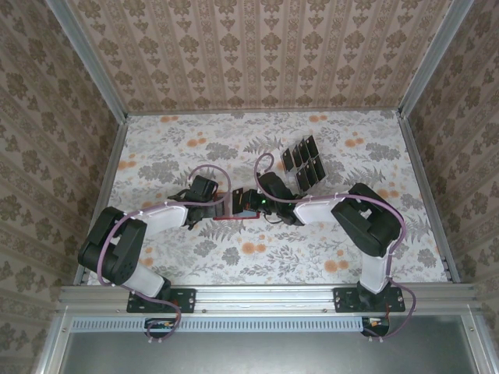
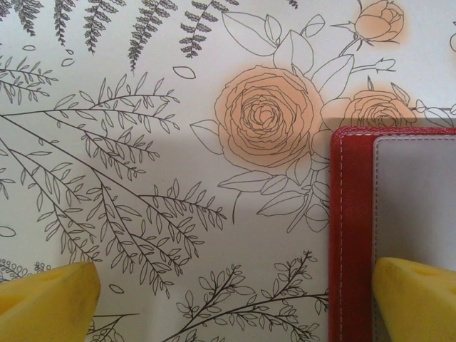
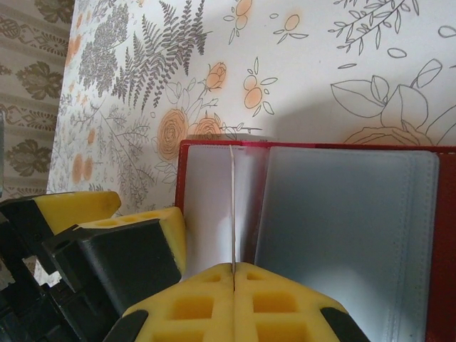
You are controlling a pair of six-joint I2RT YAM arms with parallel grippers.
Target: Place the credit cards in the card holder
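Floral table [image 3: 370, 57] — right tool [image 3: 234, 271] pinches card [image 3: 233, 203] over card holder [image 3: 342, 214].

Right claw [image 3: 234, 276] apparently pinches card [image 3: 233, 206] over card holder [image 3: 342, 228]

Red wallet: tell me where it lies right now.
In the top view, the red wallet lies open at mid-table, between the left tool and the right tool. It is nearer the arm bases than the dark cards.

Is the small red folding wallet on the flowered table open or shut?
Open. The small red folding wallet lies spread flat, its pale grey-blue inner pockets facing up.
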